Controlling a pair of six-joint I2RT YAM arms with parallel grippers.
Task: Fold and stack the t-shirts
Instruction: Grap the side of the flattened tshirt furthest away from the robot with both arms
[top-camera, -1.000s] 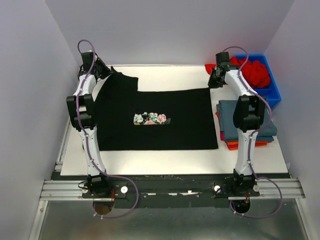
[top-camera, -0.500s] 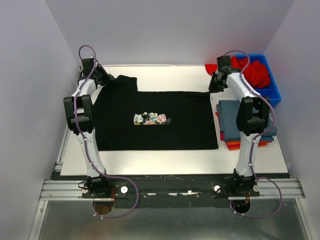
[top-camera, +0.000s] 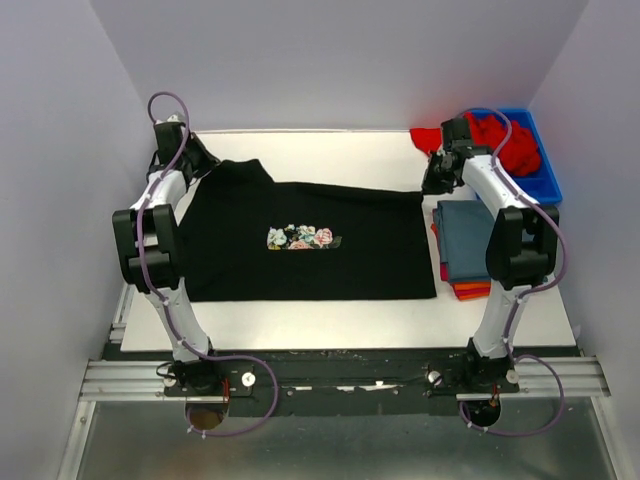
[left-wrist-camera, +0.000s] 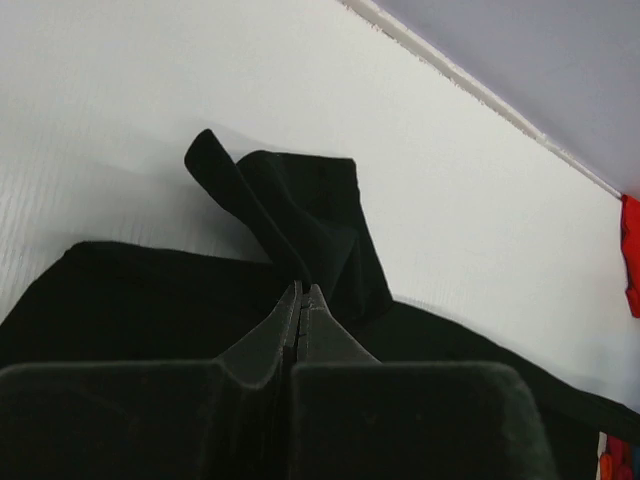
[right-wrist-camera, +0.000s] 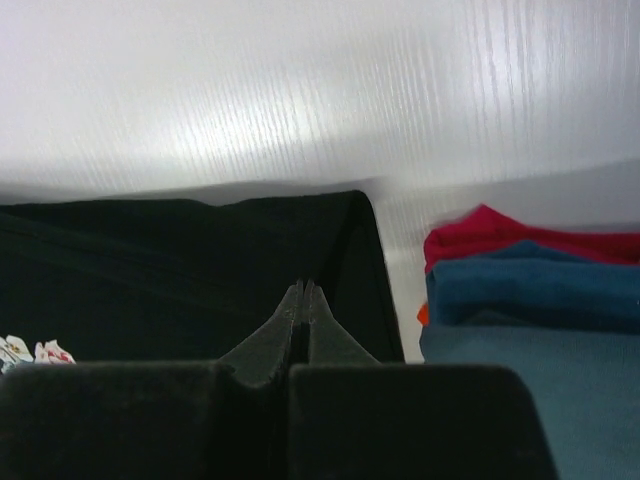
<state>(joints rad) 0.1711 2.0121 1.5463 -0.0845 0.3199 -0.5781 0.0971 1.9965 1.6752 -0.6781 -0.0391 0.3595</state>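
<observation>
Two grips on the black t-shirt (top-camera: 300, 270), spread print-up on the tabletop (top-camera: 330, 150): left end effector (left-wrist-camera: 302, 290) clamped on its far-left sleeve corner, right end effector (right-wrist-camera: 302, 287) clamped on its far-right corner beside the folded stack (top-camera: 478, 240); first fold apparently starting, and the next move calls for carrying both corners nearward evenly.

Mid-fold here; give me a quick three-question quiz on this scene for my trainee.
1. True or false: the left gripper is shut on the black printed cloth t-shirt.
2. Which shirt tops the folded stack right of it? A orange, B slate-blue, C black.
3. Fill in: the crumpled red cloth lies in the blue plastic ___.
Key: 1 true; 2 B; 3 blue plastic bin.
</observation>
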